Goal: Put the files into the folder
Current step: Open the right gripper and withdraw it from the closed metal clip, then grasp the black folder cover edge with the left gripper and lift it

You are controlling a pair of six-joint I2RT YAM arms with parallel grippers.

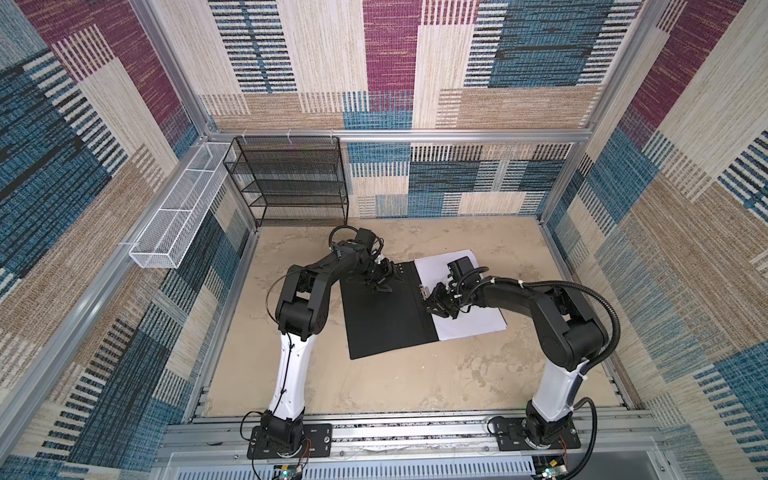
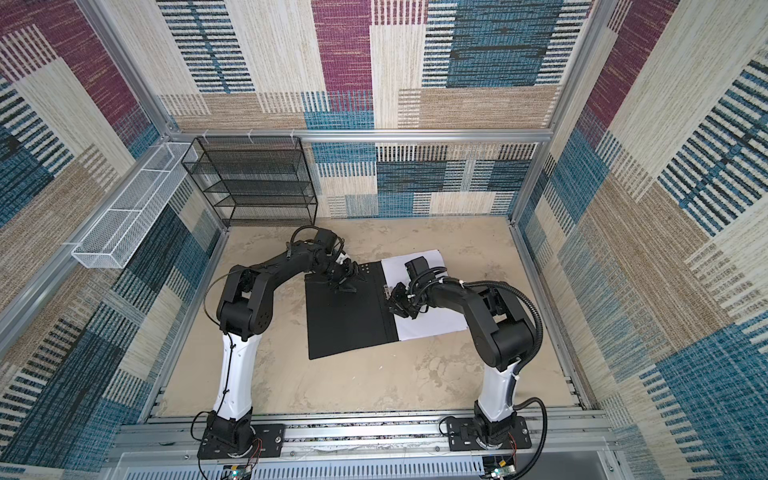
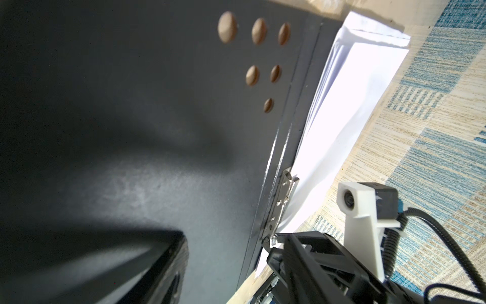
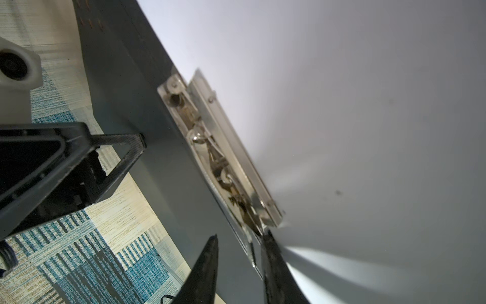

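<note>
The desk (image 1: 415,382) carries a black mesh rack (image 1: 291,183) well behind the folder (image 1: 386,324), which lies open, black inside up. The files (image 1: 469,320) cover the folder's right half, partly hidden by the right arm. The left gripper (image 1: 383,286), part-open and empty, rests on the folder's left half. The right gripper (image 4: 239,237), slightly open, holds nothing at the folder's metal clip (image 4: 223,163).

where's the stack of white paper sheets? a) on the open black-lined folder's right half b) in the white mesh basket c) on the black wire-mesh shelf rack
a: the white paper sheets lie on the open black-lined folder, right of its spine, beside the metal clip.
</note>
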